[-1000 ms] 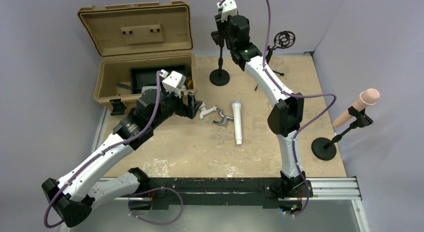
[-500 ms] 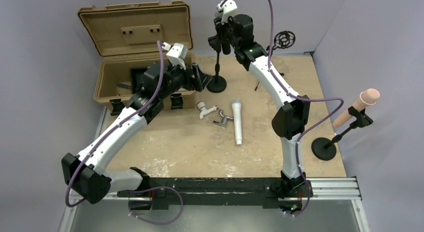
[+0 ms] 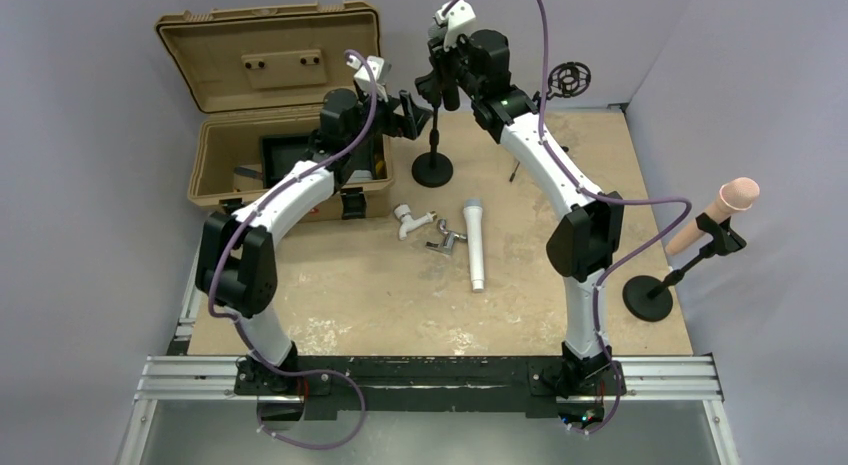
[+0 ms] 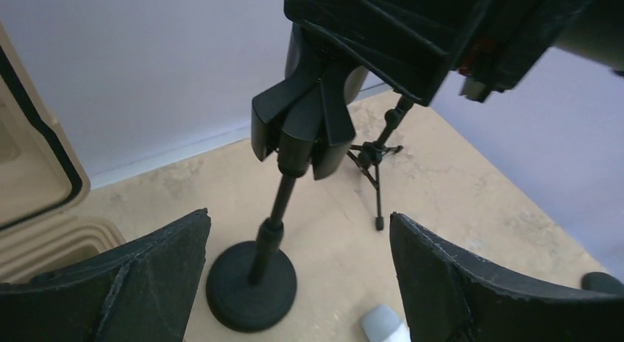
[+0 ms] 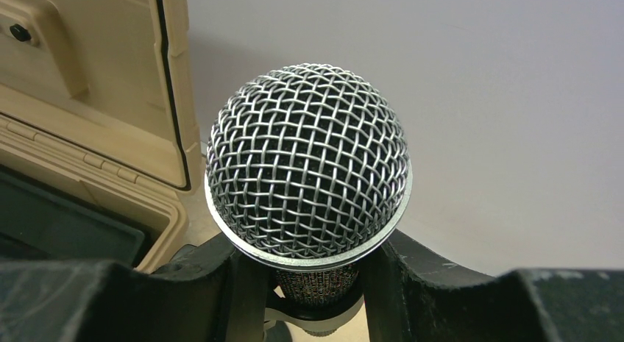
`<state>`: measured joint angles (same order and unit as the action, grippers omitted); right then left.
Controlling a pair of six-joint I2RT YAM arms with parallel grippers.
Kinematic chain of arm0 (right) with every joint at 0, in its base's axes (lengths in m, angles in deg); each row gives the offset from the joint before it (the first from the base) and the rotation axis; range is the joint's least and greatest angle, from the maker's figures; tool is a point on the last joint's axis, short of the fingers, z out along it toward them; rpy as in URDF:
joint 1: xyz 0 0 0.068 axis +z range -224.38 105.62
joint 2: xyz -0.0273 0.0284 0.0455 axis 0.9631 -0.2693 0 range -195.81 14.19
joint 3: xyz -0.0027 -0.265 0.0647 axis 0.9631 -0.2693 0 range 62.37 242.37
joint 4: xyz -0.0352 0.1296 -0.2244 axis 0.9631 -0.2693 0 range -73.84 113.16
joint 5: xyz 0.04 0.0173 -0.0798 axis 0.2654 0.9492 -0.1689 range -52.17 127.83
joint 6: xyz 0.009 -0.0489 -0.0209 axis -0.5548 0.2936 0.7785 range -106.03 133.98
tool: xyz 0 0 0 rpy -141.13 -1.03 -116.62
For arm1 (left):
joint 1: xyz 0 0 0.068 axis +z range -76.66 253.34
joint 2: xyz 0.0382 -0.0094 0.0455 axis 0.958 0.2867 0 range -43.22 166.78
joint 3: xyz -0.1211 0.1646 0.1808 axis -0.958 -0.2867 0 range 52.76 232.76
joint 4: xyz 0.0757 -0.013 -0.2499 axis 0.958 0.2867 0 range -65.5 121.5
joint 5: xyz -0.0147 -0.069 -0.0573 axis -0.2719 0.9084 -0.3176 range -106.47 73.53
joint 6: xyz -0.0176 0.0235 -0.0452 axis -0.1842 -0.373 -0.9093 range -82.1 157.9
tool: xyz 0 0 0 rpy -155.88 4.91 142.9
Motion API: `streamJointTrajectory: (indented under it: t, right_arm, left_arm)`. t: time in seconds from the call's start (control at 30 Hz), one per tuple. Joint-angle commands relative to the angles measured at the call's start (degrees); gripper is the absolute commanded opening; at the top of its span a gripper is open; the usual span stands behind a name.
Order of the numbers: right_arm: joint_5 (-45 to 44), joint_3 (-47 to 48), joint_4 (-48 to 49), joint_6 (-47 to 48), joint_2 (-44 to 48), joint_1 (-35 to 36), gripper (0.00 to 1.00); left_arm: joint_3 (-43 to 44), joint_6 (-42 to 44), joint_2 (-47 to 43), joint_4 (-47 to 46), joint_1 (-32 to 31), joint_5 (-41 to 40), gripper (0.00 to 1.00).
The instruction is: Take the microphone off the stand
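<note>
A black microphone with a silver mesh head [image 5: 309, 162] sits in the clip [image 4: 302, 129] of a black stand with a round base [image 3: 432, 169] near the back of the table. My right gripper [image 3: 446, 77] is at the top of the stand, its jaws closed on the microphone body just under the head [image 5: 313, 283]. My left gripper [image 3: 408, 113] is open just left of the stand. In the left wrist view the pole [image 4: 278, 209] and base [image 4: 250, 287] lie between its wide-apart fingers [image 4: 147, 276], without touching them.
An open tan case [image 3: 290, 155] stands at the back left, close behind my left arm. A white microphone [image 3: 474, 240] and two small fittings [image 3: 415, 221] lie mid-table. A small tripod mount [image 3: 568, 80] stands at the back right. A second stand [image 3: 647, 297] with a peach microphone [image 3: 715, 217] is at the right.
My left arm has swung from mid-table back to the stand, its gripper staying open. My right gripper and the stand have shifted slightly left.
</note>
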<state>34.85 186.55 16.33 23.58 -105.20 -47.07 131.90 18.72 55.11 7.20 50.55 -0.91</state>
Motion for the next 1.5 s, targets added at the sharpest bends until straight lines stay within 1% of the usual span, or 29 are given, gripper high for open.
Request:
streamJointTrajectory:
  t: [0.0, 0.07, 0.2, 0.27, 0.37, 0.47, 0.53, 0.63, 0.77, 1.0, 1.07, 1.1, 1.13, 1.23, 1.3, 1.47]
  right_arm:
    - [1.9, 1.9, 1.6, -3.6, 2.8, 0.2, 0.0]
    - [2.1, 2.2, 1.5, -3.8, 2.7, 0.2, 0.0]
    - [2.2, 2.8, 1.1, -3.9, 2.1, 0.2, 0.0]
    - [2.2, 3.1, 0.8, -3.9, 1.7, 0.2, 0.0]
    - [1.9, 3.2, 0.5, -4.0, 1.5, 0.2, 0.0]
    - [1.8, 3.3, 0.4, -4.0, 1.7, 0.2, 0.0]
    - [1.8, 3.6, 0.3, -4.0, 1.5, 0.2, 0.0]
    - [1.5, 4.1, -0.1, -3.8, 1.2, 0.2, 0.0]
    - [1.3, 4.9, -0.5, -3.7, 0.8, 0.2, 0.0]
    - [1.4, 5.6, -0.9, -3.8, 0.3, 0.2, 0.0]
    - [1.4, 5.8, -0.9, -3.8, 0.2, 0.2, 0.0]
    - [1.4, 6.0, -1.0, -3.7, 0.2, 0.2, 0.0]
    - [1.5, 6.0, -1.0, -3.7, 0.1, 0.2, 0.0]
    - [1.4, 6.3, -1.3, -3.8, 0.1, 0.2, 0.0]
    - [1.4, 6.3, -1.3, -3.7, 0.1, 0.2, 0.0]
    - [1.2, 6.2, -1.7, -3.9, 0.0, 0.3, 0.0]
  left_arm:
    - [4.9, 8.5, 3.6, -10.9, 0.4, 3.7, 0.88]
    - [6.2, 11.0, 5.8, -11.8, 0.4, 5.4, 0.87]
    - [6.5, 10.7, 9.0, -18.7, 0.4, 8.6, 0.84]
    - [6.5, 10.4, 10.9, -22.4, 0.4, 8.9, 0.83]
    - [8.3, 10.4, 13.1, -22.3, 0.4, 7.7, 0.81]
    - [9.9, 10.3, 14.7, -22.8, 0.4, 7.7, 0.74]
    - [10.6, 10.1, 15.6, -23.9, 0.4, 7.4, 0.72]
    - [11.5, 9.7, 16.6, -25.1, 0.4, 7.2, 0.71]
    - [11.7, 9.6, 16.9, -25.6, 0.3, 5.0, 0.71]
    - [13.1, 9.0, 17.9, -24.7, 0.3, 4.8, 0.64]
    - [13.3, 8.9, 18.1, -24.8, 0.2, 4.8, 0.66]
    - [13.4, 8.8, 18.2, -24.7, 0.2, 4.7, 0.71]
    - [13.5, 9.0, 18.4, -24.6, 0.1, 4.7, 0.74]
    - [13.7, 9.3, 18.4, -24.3, -0.1, 4.5, 0.76]
    - [13.7, 9.2, 18.5, -24.4, -0.1, 4.1, 0.73]
    - [14.2, 8.7, 18.5, -24.2, -0.2, 3.8, 0.6]
